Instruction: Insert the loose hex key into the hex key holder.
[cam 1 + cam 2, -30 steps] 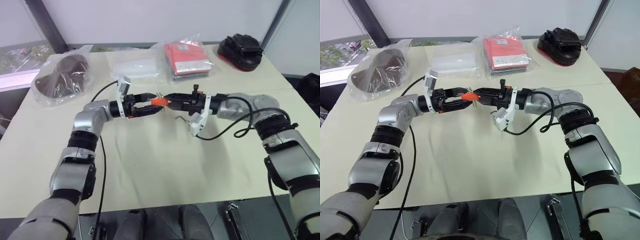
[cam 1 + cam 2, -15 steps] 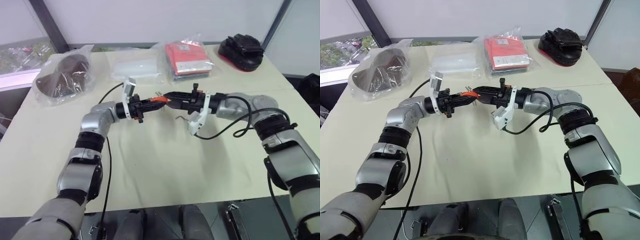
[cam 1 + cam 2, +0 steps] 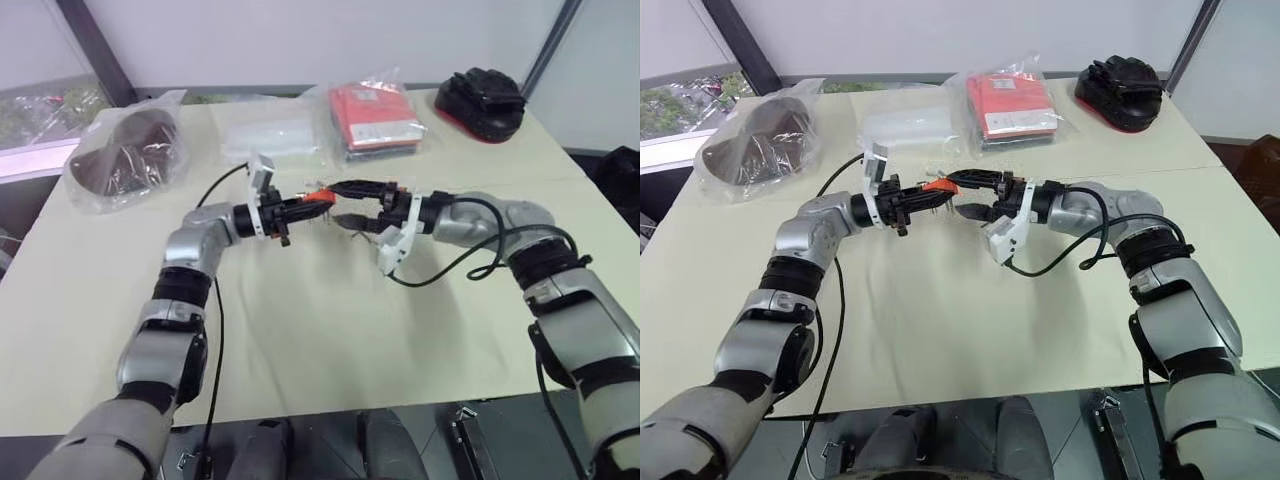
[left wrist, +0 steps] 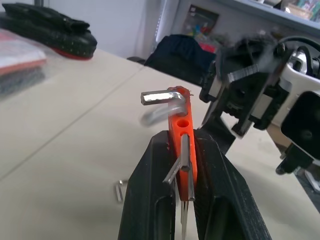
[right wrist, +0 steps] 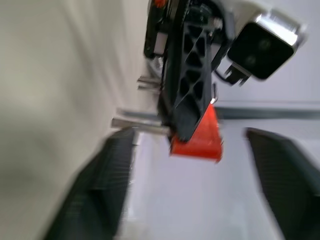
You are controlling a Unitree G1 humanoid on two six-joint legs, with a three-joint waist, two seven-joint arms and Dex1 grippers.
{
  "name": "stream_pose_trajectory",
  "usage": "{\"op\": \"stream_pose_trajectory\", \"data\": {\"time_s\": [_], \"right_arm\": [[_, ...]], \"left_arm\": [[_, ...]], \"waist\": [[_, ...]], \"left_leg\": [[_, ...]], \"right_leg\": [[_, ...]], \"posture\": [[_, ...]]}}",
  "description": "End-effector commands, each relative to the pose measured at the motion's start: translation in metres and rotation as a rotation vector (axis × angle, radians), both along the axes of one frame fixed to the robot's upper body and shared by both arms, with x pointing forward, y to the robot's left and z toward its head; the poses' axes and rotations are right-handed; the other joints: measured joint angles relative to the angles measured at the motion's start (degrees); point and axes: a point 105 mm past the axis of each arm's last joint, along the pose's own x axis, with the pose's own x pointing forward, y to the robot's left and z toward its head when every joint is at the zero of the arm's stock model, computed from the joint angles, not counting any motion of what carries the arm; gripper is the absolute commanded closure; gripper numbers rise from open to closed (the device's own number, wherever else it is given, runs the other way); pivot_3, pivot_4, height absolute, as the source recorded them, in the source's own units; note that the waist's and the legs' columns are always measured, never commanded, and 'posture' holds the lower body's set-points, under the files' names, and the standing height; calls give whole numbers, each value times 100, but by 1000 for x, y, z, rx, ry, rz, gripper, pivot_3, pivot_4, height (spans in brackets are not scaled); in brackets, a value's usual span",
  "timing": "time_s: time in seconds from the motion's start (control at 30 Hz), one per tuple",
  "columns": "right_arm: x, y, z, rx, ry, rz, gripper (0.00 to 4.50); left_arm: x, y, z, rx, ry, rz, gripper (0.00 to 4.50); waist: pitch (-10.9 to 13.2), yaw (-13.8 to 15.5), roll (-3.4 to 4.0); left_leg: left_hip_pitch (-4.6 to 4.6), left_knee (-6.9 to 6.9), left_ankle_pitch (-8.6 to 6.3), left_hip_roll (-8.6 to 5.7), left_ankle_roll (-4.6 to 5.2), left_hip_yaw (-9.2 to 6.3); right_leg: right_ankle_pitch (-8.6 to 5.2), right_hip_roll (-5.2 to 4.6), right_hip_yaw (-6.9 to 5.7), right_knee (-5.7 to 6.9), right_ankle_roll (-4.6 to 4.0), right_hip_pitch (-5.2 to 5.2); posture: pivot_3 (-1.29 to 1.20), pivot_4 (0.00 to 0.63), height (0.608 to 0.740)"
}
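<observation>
Between your two claws, above the table, sits the hex key holder: your left gripper is clamped tight on the orange-red block, fingers pressed against both its sides. Grey keys stick out of it, one bent end at the top facing away from the other claw. Your right gripper faces it from just beside, jaws spread wide and holding nothing (the block sits in the gap between them in the right wrist view). Whether one of those keys is the loose hex key, you cannot tell.
</observation>
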Motion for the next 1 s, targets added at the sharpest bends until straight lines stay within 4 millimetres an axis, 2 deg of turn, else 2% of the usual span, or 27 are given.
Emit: {"op": "stream_pose_trajectory", "data": {"time_s": [0.03, 0.17, 0.33, 0.4, 0.5, 0.77, 1.0], "right_arm": [[5, -7, 23, 128, 9, -55, 57], [18, -22, 17, 244, 209, -190, 57], [42, -49, -5, 494, 711, -444, 57], [44, -57, -16, 574, 936, -529, 57], [45, -65, -29, 631, 1132, -654, 57], [38, -68, -48, 587, 1309, -762, 57], [43, -64, -63, 549, 1337, -817, 57]], "left_arm": [[-6, 8, 13, -21, -43, 14, 4500], [-16, 20, 6, 18, -60, 53, 4500], [-27, 29, -6, 143, -173, 117, 4500], [-33, 31, -10, 182, -202, 125, 4500], [-43, 30, -17, 235, -236, 120, 4500], [-53, 26, -28, 250, -237, 141, 4500], [-54, 21, -33, 243, -227, 157, 4500]], "waist": [[0, 5, 0], [-1, 11, -1], [-2, 31, -2], [-2, 44, -1], [-3, 59, 0], [-4, 121, 1], [-4, 169, 1]], "left_leg": [[0, 1, 0, 0, 0, 0], [0, 6, 0, 0, 0, 0], [3, 8, -1, 5, 1, -3], [3, 10, -1, 5, 1, -5], [3, 10, -1, 4, 2, -6], [2, 9, -3, 3, 5, -1], [2, 11, -3, 3, 6, 2]], "right_leg": [[0, 0, 0, 0, 0, 0], [0, -1, 0, 0, 0, 6], [1, -1, -1, -3, 0, 16], [1, -1, -1, -1, -1, 17], [1, -3, -1, -1, -1, 16], [1, -4, -1, 0, -1, 13], [1, -5, -1, 0, -1, 13]], "posture": [[0, 150, 740], [0, 150, 740], [0, 150, 740], [0, 150, 740], [0, 150, 740], [0, 150, 740], [0, 150, 740]]}}
